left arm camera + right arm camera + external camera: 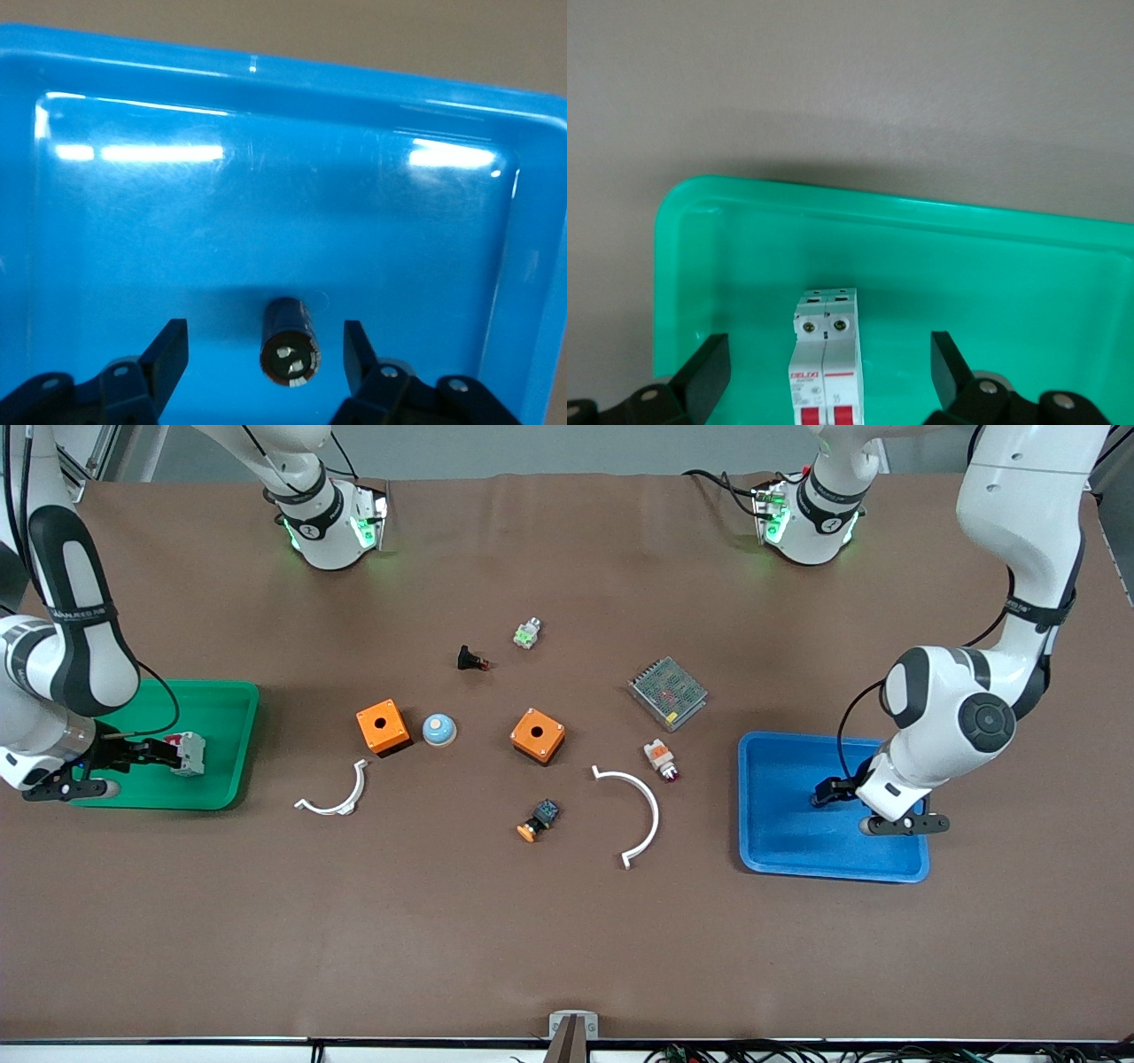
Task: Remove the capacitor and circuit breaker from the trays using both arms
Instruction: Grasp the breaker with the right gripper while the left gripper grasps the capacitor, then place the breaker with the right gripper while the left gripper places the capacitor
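Blue tray: shallow blue plastic tray point(833, 850) on brown desk point(567, 921), holding small black cylindrical capacitor point(290, 343).
Left hand point(266, 359): above blue tray, fingers apart, either side of capacitor, not touching.
Green tray: shallow green plastic tray point(213, 779), holding light-grey circuit breaker point(825, 367) with red levers.
Right hand point(830, 376): spread wide, breaker centred between, long axis pointing away.
Views: front hides capacitor; wrist views show both gaps.
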